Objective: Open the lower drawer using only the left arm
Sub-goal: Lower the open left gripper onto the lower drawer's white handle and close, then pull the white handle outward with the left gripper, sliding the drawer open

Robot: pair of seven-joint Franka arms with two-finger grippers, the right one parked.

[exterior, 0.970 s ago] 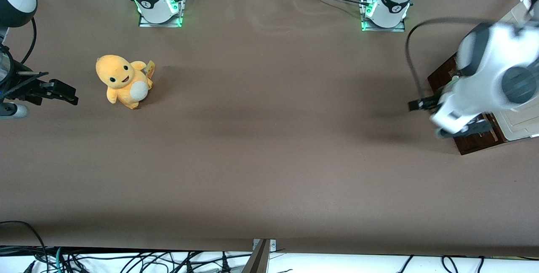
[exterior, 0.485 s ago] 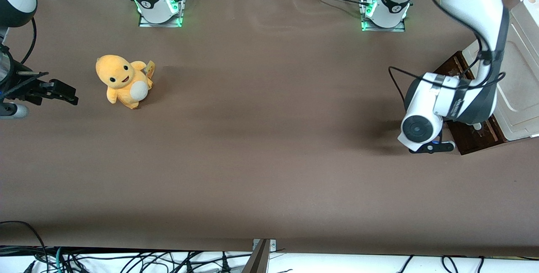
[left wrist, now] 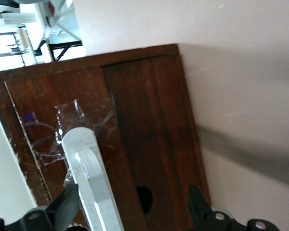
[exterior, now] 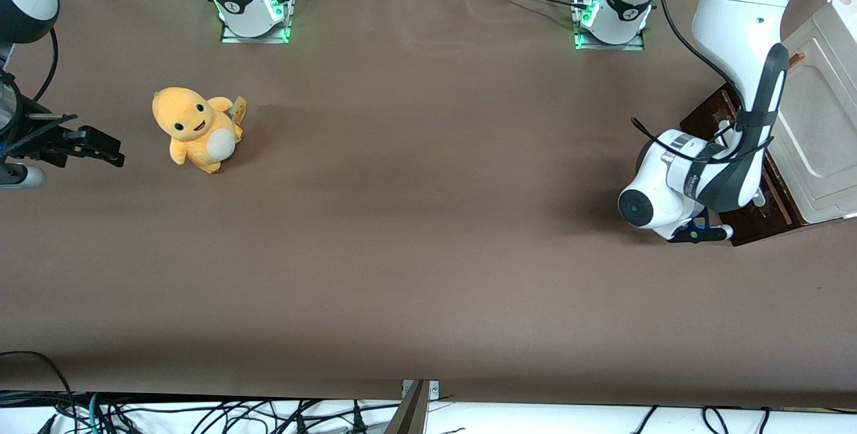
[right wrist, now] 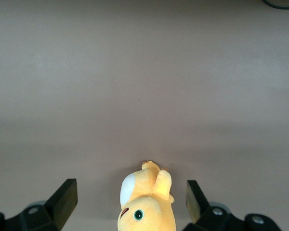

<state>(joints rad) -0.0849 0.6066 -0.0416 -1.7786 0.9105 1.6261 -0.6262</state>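
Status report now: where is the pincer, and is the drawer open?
Black pincer open, straddling long white bar handle. Dark brown wooden lower drawer not visibly pulled out. Nothing blocking.

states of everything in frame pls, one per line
lower drawer: looks shut, white handle not gripped
gripper: open, fingers either side of the handle, in front of the drawer
left arm: bent down to the drawer front
cream panel: shut
plush toy: sitting upright, toward the parked arm's end
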